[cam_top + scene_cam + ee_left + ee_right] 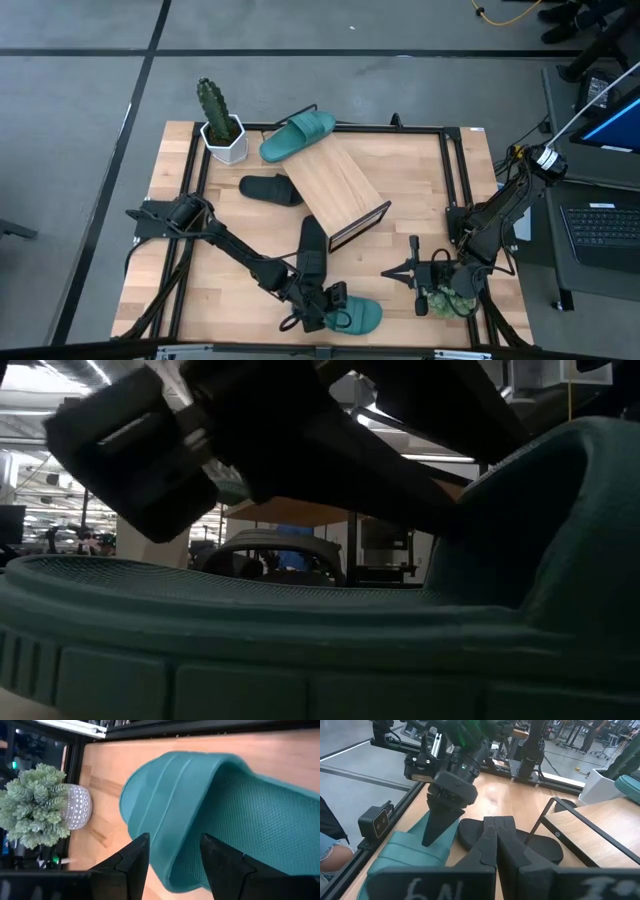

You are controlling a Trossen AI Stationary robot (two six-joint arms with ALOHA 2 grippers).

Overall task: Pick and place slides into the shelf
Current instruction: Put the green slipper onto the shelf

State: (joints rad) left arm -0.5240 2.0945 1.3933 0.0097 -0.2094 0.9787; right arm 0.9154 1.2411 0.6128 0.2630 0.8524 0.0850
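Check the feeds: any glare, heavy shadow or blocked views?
High view: even light, no glare, shelf plainly shown. Low view: the near teal slide fills the foreground; the left arm is a dark shape against bright ceiling lights. Left wrist view: evenly lit, left tool open over that slide. Right wrist view: the shut right tool blocks part of a black slide.

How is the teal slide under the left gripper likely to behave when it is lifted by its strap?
The teal slide looks like thick moulded rubber, so it probably keeps its shape. The left gripper straddles the strap off-centre, so it may tilt. Its textured footbed suggests little slipping; flat-soled, it is unlikely to roll.
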